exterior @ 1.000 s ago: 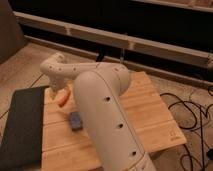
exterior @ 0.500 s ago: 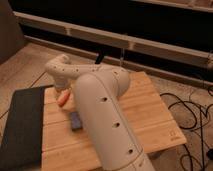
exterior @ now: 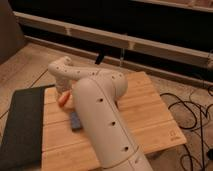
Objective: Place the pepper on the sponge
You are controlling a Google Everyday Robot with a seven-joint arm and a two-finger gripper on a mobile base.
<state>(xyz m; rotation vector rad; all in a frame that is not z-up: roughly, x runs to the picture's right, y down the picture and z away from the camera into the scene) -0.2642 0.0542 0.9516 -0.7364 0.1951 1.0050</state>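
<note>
The hand [exterior: 61, 91] is positioned low over the far left part of the worktop [exterior: 145, 115], directly above the pepper [exterior: 63, 100]. The hand is spread, i.e. nothing is pinched. The pepper is seen lying on the wood, partly hidden by the wrist. It is not on the sponge [exterior: 75, 121], which is placed near it, toward the camera, w/o touching. The spread position is probably chosen so the thin pepper can be taken btw. the fingers. A dark mat [exterior: 20, 125] is laid beside the worktop.
</note>
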